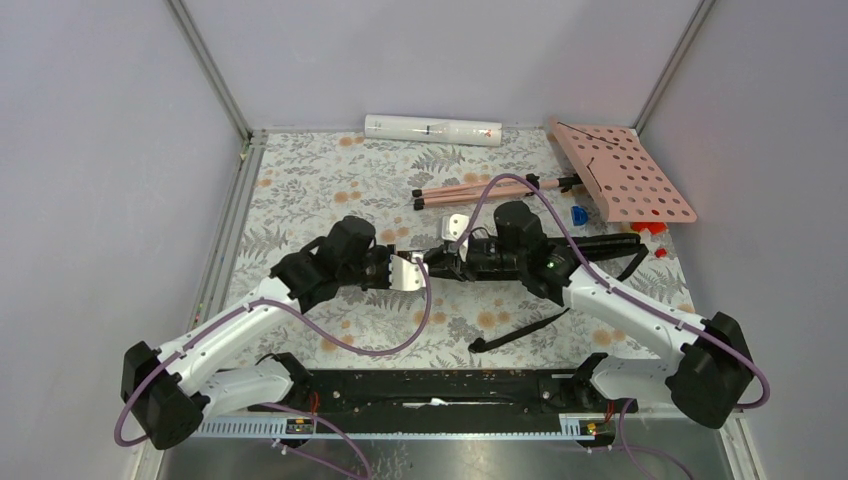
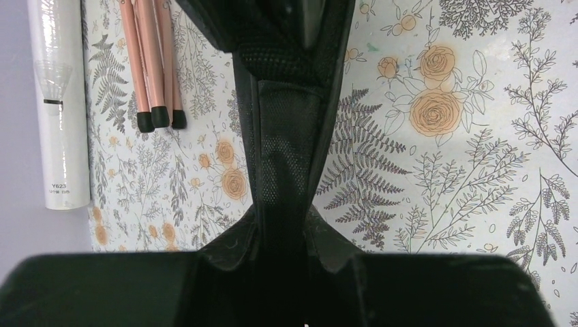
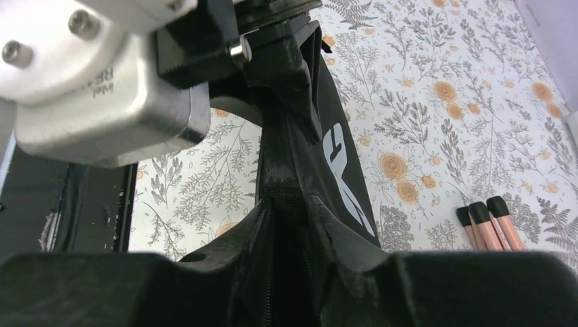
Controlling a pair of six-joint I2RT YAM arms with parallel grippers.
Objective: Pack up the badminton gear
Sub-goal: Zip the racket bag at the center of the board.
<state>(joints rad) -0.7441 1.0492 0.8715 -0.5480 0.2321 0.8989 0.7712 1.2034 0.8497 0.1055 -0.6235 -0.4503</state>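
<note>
- Floral cloth (image 1: 300,190) covers the table, which stands between plain grey walls. Both arms reach in to meet near its middle.
- The black bag (image 1: 612,245) lies with its long axis running left to right. Its narrow neck points at the meeting place, and its wider body runs off to the right beneath the right arm.
- The left gripper (image 2: 286,272) has its jaws nearly together, pinching the neck's mesh fabric. From there the bag runs straight away from it.
- The right gripper (image 3: 290,272) faces the left one from the other side and straddles the same neck, just beside the left one's fingers.
- Fabric fills the gap between the right jaws, but I cannot tell whether they clamp it or only enclose it.
- The neck sits inside both sets of jaws rather than off to a side, so the coming move probably depends on pulling along the bag's length, not on reaching.
- The strap (image 1: 520,328) trails loose on the cloth on the near side.
- The long white tube (image 1: 432,129) lies against the far wall, also left to right, well apart from both grippers and about equally far from each.
- The pink music stand (image 1: 625,170) sits at the far right, clear of the bag.
</note>
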